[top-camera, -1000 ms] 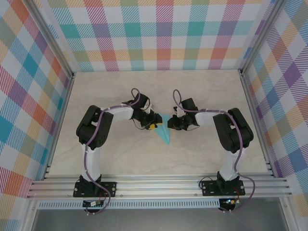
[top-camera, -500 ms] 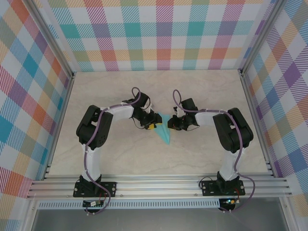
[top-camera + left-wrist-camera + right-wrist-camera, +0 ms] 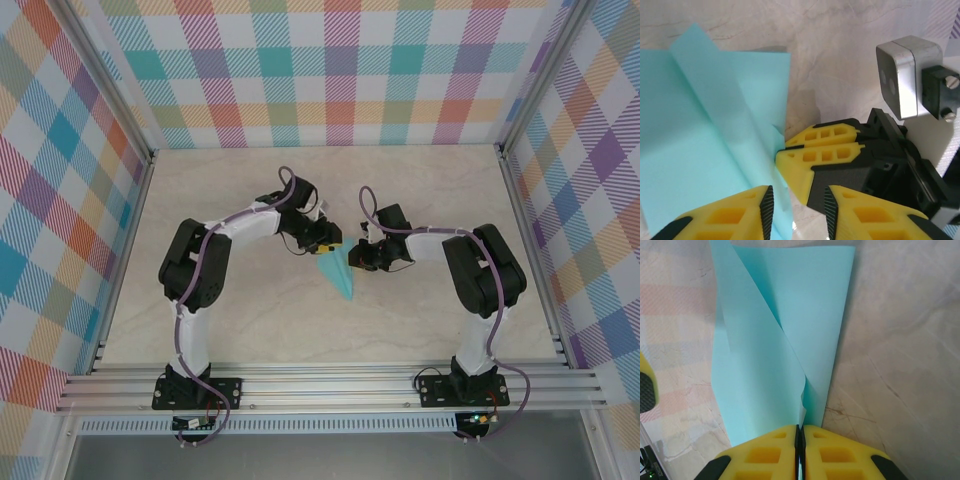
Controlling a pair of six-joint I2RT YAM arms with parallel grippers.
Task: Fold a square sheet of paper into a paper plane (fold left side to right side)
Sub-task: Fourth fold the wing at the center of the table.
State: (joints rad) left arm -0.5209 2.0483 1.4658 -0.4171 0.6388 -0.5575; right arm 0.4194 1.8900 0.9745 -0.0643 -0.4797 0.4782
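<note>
Lying on the bench (image 3: 420,190) between the two arms, the plane (image 3: 339,274) is a narrow light-turquoise dart. Its wide end faces away from the arm bases and its point faces toward them. Its layers are not pressed flat. In the right wrist view one flap curls up off the layer beneath (image 3: 785,340), and in the left wrist view a raised ridge runs along the paper between flatter panels (image 3: 700,130).

The right end effector (image 3: 351,260) is at the plane's right edge, near the wide end. Its yellow fingers (image 3: 765,455) are pressed together with no gap. The paper's edge runs into the seam between them, so it grips the plane. The left wrist view shows the same pinch from the other side, with the two yellow tips meeting on the paper's edge (image 3: 784,150).

The left end effector (image 3: 327,245) is at the left side of the plane's wide end. Its jaws stand apart, with a clear gap between the black pads (image 3: 766,205). A strip of the plane's edge reaches into that gap beside one pad; I cannot tell whether the pad touches it.

Just past the plane, behind the right fingers, the left wrist view shows a grey camera block (image 3: 910,75). The bench is pale and marble-patterned, and plaid walls (image 3: 340,70) stand around it.
</note>
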